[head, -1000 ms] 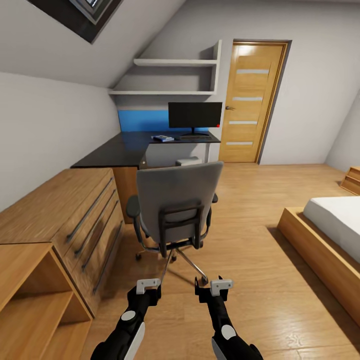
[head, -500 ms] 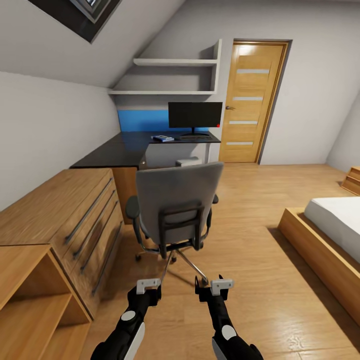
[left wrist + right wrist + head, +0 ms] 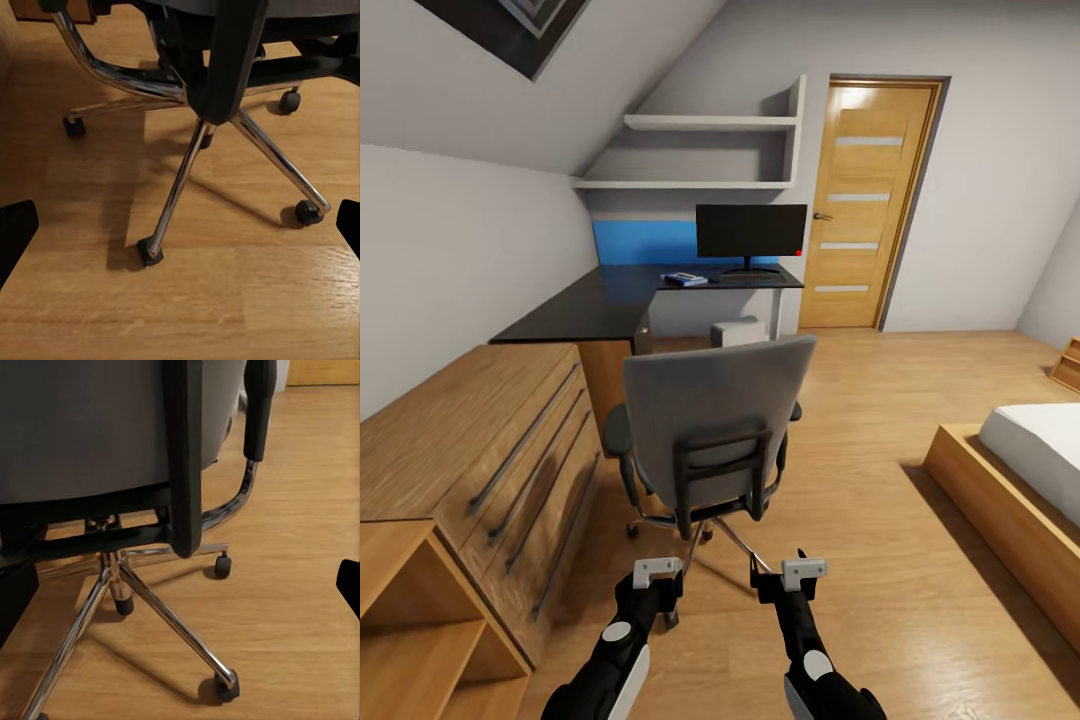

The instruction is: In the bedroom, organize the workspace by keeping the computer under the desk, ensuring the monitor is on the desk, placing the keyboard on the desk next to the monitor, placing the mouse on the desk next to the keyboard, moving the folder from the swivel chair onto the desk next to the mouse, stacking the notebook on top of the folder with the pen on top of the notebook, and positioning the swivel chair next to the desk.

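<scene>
Standing at the left, a light wooden chest of drawers (image 3: 510,440) adjoins the glossy black L-shaped desk (image 3: 600,300). The wide black-fronted monitor (image 3: 750,232) rests on it, a light grey boxy computer (image 3: 737,330) beneath. The grey tall-backed swivel chair (image 3: 710,420) faces away, just ahead of the left gripper (image 3: 657,572) and right gripper (image 3: 790,570), both with fingers spread and empty.
</scene>
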You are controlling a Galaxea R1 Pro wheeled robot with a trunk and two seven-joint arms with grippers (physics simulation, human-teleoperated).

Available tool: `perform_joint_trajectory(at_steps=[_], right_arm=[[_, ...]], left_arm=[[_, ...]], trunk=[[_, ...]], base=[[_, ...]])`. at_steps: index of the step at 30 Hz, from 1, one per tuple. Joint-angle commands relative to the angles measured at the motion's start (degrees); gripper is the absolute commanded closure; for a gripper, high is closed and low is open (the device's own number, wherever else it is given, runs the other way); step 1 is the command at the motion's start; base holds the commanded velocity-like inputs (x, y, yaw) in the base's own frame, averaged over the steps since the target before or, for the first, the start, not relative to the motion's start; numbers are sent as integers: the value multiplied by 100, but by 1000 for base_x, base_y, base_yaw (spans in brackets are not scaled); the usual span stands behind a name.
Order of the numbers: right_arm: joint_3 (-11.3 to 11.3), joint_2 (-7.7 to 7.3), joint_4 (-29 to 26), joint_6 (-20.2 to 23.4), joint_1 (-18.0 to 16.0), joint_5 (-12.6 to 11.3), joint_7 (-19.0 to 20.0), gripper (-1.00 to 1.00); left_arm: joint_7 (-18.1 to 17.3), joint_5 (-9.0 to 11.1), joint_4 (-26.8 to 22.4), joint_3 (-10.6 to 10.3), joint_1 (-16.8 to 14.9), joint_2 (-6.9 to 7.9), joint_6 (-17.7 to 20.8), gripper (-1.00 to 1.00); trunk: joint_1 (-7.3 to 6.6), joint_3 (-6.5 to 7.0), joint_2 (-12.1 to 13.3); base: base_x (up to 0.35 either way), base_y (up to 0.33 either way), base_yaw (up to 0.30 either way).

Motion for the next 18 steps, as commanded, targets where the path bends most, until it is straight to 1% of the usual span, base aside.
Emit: perform_joint_trajectory(at_steps=[1, 6, 18], right_arm=[[43, -4, 4, -11, -5, -15, -52, -100], [43, -5, 3, -15, -5, -15, -56, -100], [43, -5, -2, -17, -5, -15, -60, -100]], left_arm=[[33, 26, -9, -13, -1, 0, 29, -100], [31, 29, -16, -14, -1, 0, 27, -100], [60, 27, -18, -23, -1, 0, 26, -100]], trunk=[[0, -5, -2], [0, -5, -2], [263, -221, -484]], base=[[30, 0, 0], [15, 0, 0], [2, 0, 0]])
